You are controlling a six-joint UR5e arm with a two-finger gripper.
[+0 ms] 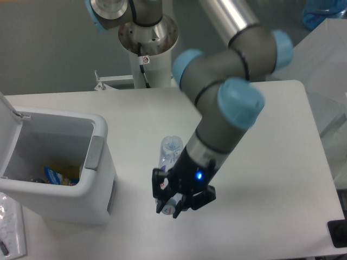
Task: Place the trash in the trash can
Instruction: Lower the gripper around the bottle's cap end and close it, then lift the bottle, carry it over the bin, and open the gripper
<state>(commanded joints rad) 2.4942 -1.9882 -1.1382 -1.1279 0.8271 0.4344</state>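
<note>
The clear plastic bottle (170,150) hangs in my gripper above the white table, its long axis running towards the front edge. My gripper (169,209) is over its near end. The fingertips (162,208) hold both sides of that end, where some red and white shows between them. The bottle is clear of the table. The white trash can (81,201) stands at the left with its lid (8,111) flipped open and a grey panel (95,153) on its right side. A translucent whitish wrapper (10,227) lies at the bottom left, beside the can.
Coloured packaging (58,174) lies inside the can. The arm's base column (147,51) stands at the back of the table. A dark object (338,233) sits at the right front edge.
</note>
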